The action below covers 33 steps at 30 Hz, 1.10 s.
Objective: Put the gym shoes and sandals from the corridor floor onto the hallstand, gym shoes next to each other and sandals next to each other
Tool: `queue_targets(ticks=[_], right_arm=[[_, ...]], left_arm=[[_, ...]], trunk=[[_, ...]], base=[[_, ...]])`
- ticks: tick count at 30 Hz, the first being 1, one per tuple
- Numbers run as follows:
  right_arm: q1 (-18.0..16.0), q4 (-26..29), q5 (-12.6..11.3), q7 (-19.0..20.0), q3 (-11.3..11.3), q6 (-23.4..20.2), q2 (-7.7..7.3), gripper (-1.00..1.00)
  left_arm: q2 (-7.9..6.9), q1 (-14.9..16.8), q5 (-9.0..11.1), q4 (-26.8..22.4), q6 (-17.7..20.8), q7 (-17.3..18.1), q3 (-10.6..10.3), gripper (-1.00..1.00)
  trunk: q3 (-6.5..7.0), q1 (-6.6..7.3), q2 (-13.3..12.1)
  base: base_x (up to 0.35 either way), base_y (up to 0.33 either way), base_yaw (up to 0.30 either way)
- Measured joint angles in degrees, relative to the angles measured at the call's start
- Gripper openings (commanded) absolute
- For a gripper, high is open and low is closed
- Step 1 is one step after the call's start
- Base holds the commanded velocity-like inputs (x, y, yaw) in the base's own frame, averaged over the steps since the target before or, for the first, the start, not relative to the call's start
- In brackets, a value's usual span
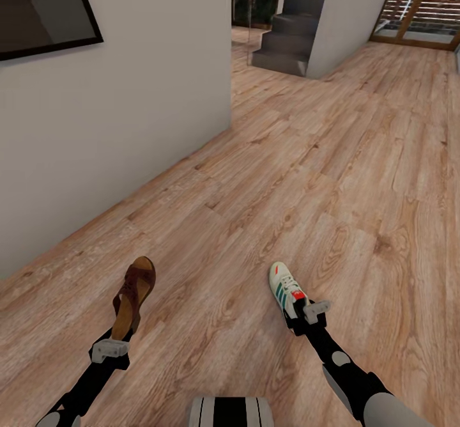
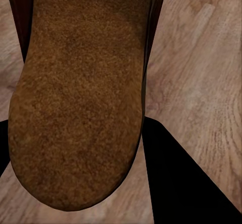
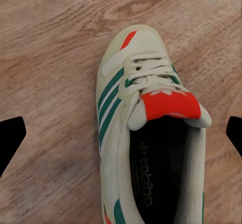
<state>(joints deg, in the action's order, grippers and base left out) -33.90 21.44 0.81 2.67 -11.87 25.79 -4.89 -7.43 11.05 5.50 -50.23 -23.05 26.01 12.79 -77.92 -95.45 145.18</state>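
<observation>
My left gripper (image 1: 114,344) clamps a sandal (image 1: 133,296) by its heel above the corridor floor and my right gripper (image 1: 308,319) is open around a gym shoe (image 1: 286,290) standing on it, each shoe's long axis pointing away from me.

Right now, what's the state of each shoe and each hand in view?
Dark brown leather open-toe sandal: off the floor, held at its heel end, toe pointing away from the robot.
Cream-white lace-up sneaker with green stripes: on the floor, not held, laces tied.
Left hand: shut on the sandal.
Right hand: open around the sneaker.
Brown wood-plank floor: bare around both shoes.
</observation>
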Motion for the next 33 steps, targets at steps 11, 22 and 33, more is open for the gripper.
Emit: queue_targets(ticks=[11,22,33], right_arm=[[0.00,0.03,0.00,-0.01,0.00,0.01,-0.04,1.00],[0.00,0.04,-0.06,-0.01,0.00,0.02,-0.28,1.00],[0.00,0.04,-0.08,-0.02,0.00,0.05,-0.36,1.00]], left_arm=[[0.03,0.00,-0.06,0.00,0.01,0.02,-0.04,-1.00],[0.04,0.00,-0.07,0.00,0.00,0.05,-0.05,-1.00],[0.24,0.01,-0.19,0.03,-0.01,-0.13,-0.14,-1.00]], trunk=[[0.00,0.00,0.00],[0.00,0.00,0.00],[0.00,0.00,0.00]], base=[[0.000,0.000,0.009],[0.000,0.000,0.001],[0.000,-0.093,0.000]])
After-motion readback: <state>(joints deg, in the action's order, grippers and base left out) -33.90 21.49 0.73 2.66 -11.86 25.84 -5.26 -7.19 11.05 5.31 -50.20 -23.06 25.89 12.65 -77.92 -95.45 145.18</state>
